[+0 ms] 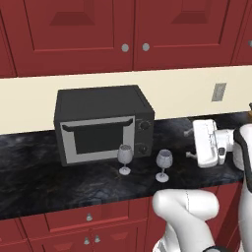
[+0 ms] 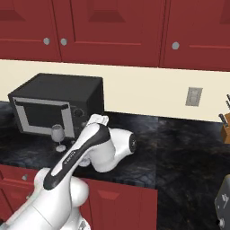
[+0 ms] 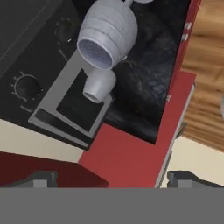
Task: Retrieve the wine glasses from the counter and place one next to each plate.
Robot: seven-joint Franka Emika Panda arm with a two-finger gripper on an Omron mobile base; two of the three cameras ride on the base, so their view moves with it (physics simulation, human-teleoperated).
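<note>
Two clear wine glasses stand upright on the black marbled counter [image 1: 59, 182] in front of a microwave: one at left [image 1: 124, 158], one at right [image 1: 164, 163]. My gripper [image 1: 188, 143] hangs open to the right of the right glass, at about bowl height, fingers pointing toward it and apart from it. In the hand view the nearer glass [image 3: 108, 35] and the farther glass [image 3: 98, 85] lie ahead of the open gripper [image 3: 114, 179], with nothing between its fingertips. One glass [image 2: 57, 134] shows in the right base view; my arm hides the other. The plates are out of view.
A black microwave [image 1: 101, 123] stands against the wall just behind the glasses. Red upper cabinets [image 1: 133, 29] hang above. A wall outlet [image 1: 219, 91] is to the right, and a knife block [image 2: 226, 128] sits at the counter's far right. Red drawer fronts [image 1: 88, 216] run below.
</note>
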